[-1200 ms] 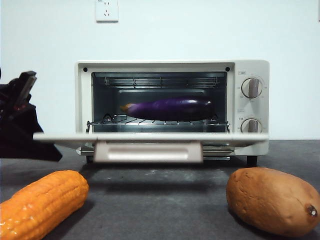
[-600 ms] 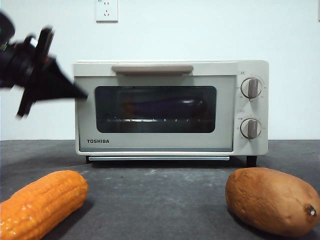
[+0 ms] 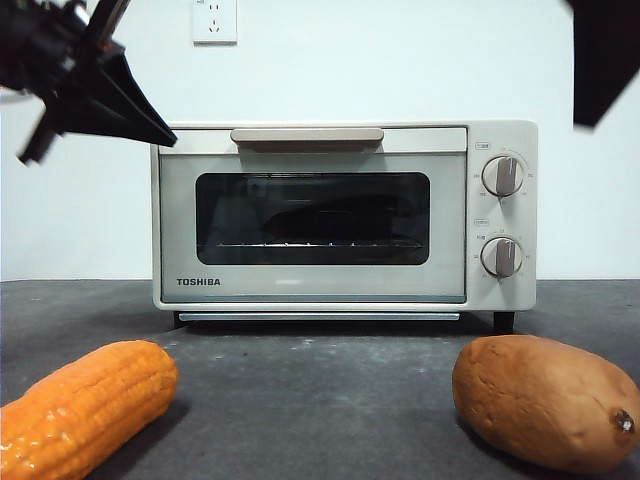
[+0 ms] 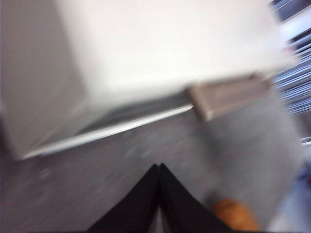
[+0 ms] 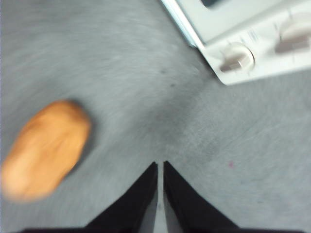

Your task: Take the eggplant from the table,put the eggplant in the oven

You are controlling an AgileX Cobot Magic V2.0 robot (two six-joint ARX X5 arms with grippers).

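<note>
The cream-white oven stands at the back of the table with its dark glass door closed and its beige handle at the top. Behind the glass the eggplant shows only as a dim dark shape lying on the wire rack. My left gripper hangs shut and holding nothing by the oven's upper left corner. Its wrist view shows the shut gripper against the table, with the oven and the handle beyond. The right gripper is shut over bare table; in the front view that arm is a black shape at the top right.
An orange corn cob lies at the front left and a brown sweet potato at the front right, the latter also in the right wrist view as the sweet potato. Two knobs sit on the oven's right side.
The oven door swung up from open to closed with the eggplant inside. My left gripper rose from beside the door to the oven's upper left corner. The right arm came into the top right corner.
</note>
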